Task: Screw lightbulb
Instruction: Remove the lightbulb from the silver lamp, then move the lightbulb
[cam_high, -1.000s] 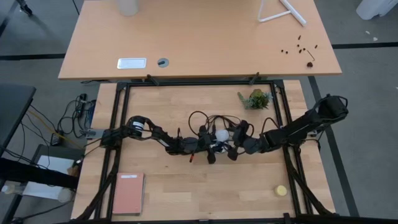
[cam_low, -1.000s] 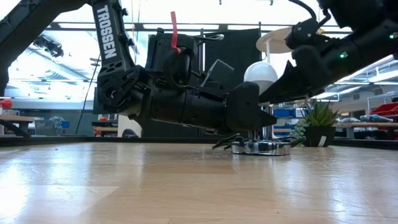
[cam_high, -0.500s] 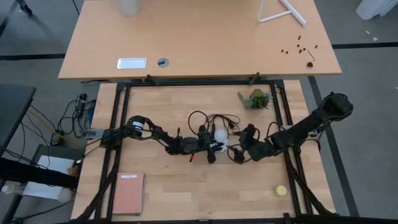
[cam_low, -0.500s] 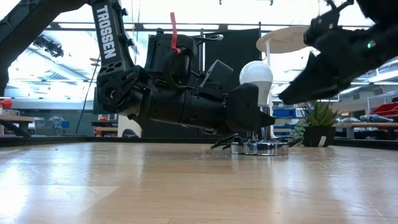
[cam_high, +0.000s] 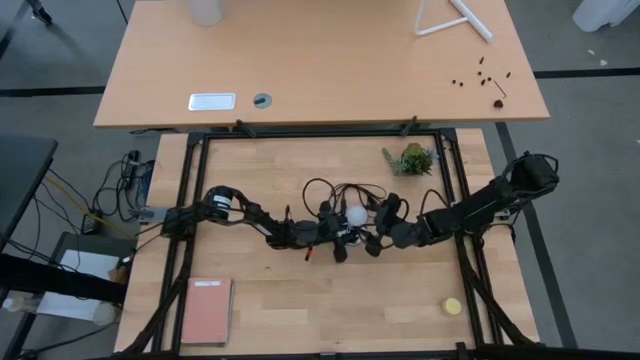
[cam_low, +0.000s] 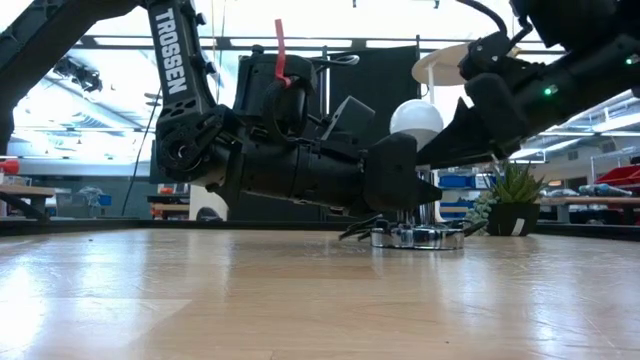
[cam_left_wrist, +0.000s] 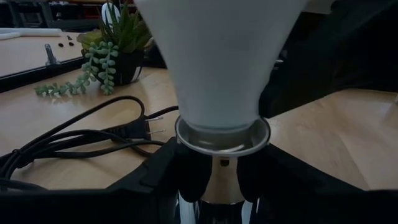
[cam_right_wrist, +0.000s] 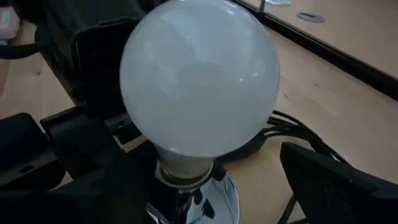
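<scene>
The white lightbulb (cam_high: 356, 214) stands upright with its greyish screw end in a socket on the round silvery disc (cam_low: 418, 237). It also shows in the low view (cam_low: 416, 118) and the right wrist view (cam_right_wrist: 199, 81). My left gripper (cam_high: 341, 238) lies low over the table from the left and is shut on the socket below the bulb. My right gripper (cam_high: 373, 228) comes from the right and is open. One finger (cam_right_wrist: 320, 180) stands apart from the bulb's side. The other is hard to pick out against the left arm. My left gripper pinches the socket's stem (cam_left_wrist: 219, 183), just under its silvery rim (cam_left_wrist: 222, 134), between its two fingers (cam_left_wrist: 183, 180). The fingers come level from the table's left, one on each side of the stem. The disc base rests flat on the table.
A black cord (cam_high: 330, 190) with a plug loops on the table behind the disc. A small potted plant (cam_high: 412, 158) stands at the far right. A yellow round thing (cam_high: 453, 306) lies near the front right and a pink notebook (cam_high: 206, 310) at the front left.
My right gripper has drawn back from the bulb toward the table's right edge and up. It has then come back to the bulb at about the same place. The bulb and my left gripper have stayed where they were.
</scene>
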